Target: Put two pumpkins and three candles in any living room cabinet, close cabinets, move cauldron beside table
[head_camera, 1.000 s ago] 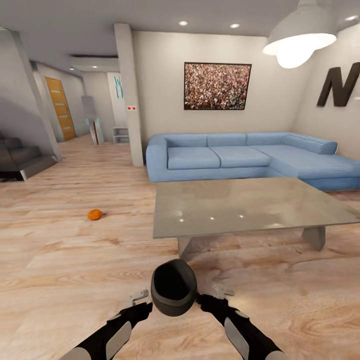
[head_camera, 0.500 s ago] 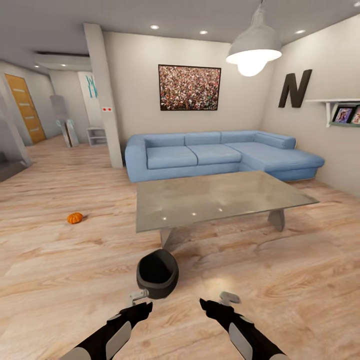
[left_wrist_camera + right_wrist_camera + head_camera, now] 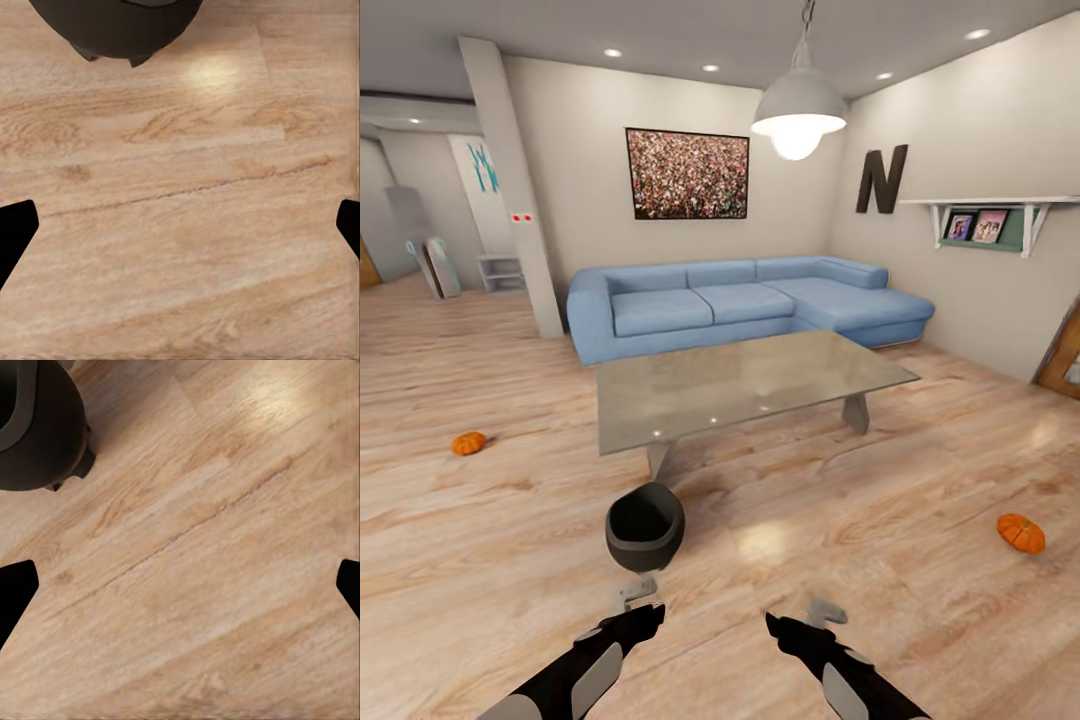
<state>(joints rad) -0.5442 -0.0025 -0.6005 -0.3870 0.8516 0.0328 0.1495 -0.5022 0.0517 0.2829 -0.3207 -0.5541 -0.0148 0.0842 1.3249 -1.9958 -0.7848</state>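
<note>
While both of your pincers hang empty over the wood-plank floor [image 3: 920, 590], read the room from your left side across. Far out beyond your left pincer [image 3: 632, 597] a small ribbed orange pumpkin [image 3: 468, 442] lies on the boards, well apart from anything else. Just ahead of that left pincer, near but not touching it, the squat round black cauldron [image 3: 645, 526] stands upright on its small feet beside the near corner of the low grey glass-topped coffee table [image 3: 740, 385], with the blue corner sofa [image 3: 740, 305] behind; I would judge the cauldron already placed next to a table. It looks rigid and bulky, probably the heaviest item, so if you shift it, pinch the thick rim from each side rather than the curved belly, which would likely slip. Your left pincer is spread wide, its dark fingertips [image 3: 15, 225] apart with bare floor between; your right pincer [image 3: 822, 612] is likewise released, with the cauldron off to its inner side. Far out past the right pincer a second ribbed orange pumpkin [image 3: 1021, 532] rests on the floor. Both pumpkins look light, hard and round, apt to roll; close across the ribbed middle, not the stem.
</note>
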